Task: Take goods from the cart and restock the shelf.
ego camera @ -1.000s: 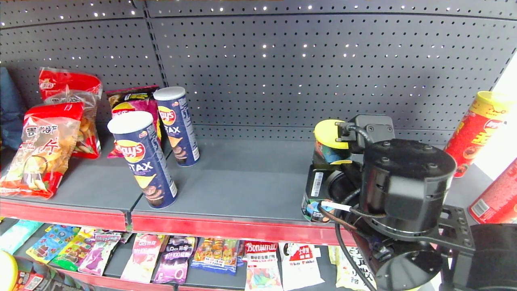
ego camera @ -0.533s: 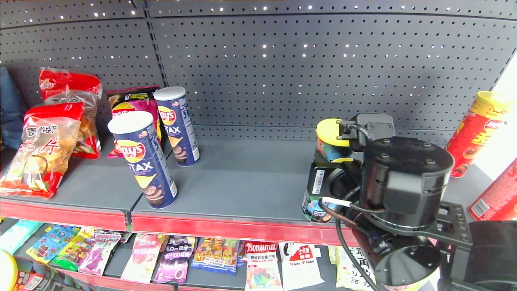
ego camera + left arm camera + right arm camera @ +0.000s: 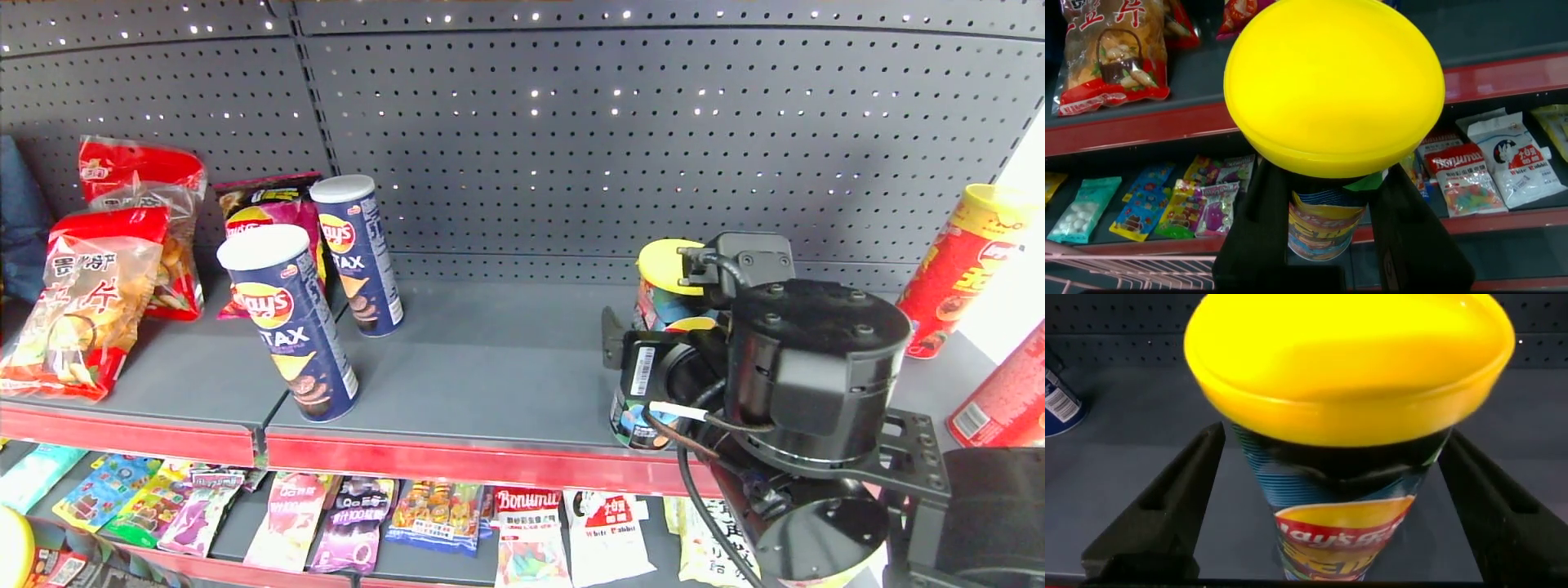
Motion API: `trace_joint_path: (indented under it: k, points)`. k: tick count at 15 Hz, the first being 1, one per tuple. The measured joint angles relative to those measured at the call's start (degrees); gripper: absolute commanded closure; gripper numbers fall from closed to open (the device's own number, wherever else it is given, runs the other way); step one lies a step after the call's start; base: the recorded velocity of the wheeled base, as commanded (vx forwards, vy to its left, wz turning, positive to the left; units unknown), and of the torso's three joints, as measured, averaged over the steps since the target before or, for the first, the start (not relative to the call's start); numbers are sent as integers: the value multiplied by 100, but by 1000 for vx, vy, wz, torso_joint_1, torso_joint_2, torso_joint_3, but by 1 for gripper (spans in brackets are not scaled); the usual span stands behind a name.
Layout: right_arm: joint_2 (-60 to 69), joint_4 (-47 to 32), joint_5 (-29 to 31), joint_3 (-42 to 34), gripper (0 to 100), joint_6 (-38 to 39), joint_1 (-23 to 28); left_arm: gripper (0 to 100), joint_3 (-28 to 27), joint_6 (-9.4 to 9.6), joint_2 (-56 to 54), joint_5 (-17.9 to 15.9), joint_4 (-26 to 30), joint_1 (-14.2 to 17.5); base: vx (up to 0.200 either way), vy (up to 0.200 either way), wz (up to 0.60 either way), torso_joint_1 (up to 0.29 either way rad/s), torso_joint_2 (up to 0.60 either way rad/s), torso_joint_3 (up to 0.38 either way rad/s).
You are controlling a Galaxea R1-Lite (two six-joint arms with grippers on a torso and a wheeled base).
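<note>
Right gripper [image 3: 1333, 457]: fingers apart, one on either side of the yellow-lidded can [image 3: 665, 268], with a gap at each side; not clamped. Can stands upright on the shelf [image 3: 490, 367], close to the front edge, toward the right end.

Left gripper [image 3: 1335, 208]: closed on a second yellow-lidded can [image 3: 1333, 82], gripped on the body below the lid. Can is upright and clear of the shelf, out before its front edge.

Handling, as judged:
- Crisp tube, light. The card wall is stiff but would dent under a hard squeeze.
- Glossy wrap, likely slippery. Contents fragile.
- Tall and narrow, so a brush from a finger could topple it, and it stands near the front edge.
- Best hold is on the body, mid-height or just under the lid. Not on the lid, which may pop off.

Count:
- Yellow-lidded cans: two, one standing and one carried.
- Blue cans [image 3: 286, 318]: two, one near the front edge and its twin behind it toward the back.
- Red cans [image 3: 959, 261]: two, at the right end, the nearer only partly seen.
- Red bags [image 3: 77, 302]: two, at the left end.
- Purple bag [image 3: 269, 208]: one, behind the blue pair.
</note>
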State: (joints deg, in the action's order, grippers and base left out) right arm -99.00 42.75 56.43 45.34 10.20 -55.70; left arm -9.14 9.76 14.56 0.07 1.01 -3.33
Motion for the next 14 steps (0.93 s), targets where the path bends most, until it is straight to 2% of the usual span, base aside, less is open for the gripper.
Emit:
trace_joint_path:
  k: [14]
  points:
    - [801, 5, 338, -603, 0, 227, -789, 100, -24, 22, 46, 0, -6, -11, 0, 0, 0, 0, 0, 0]
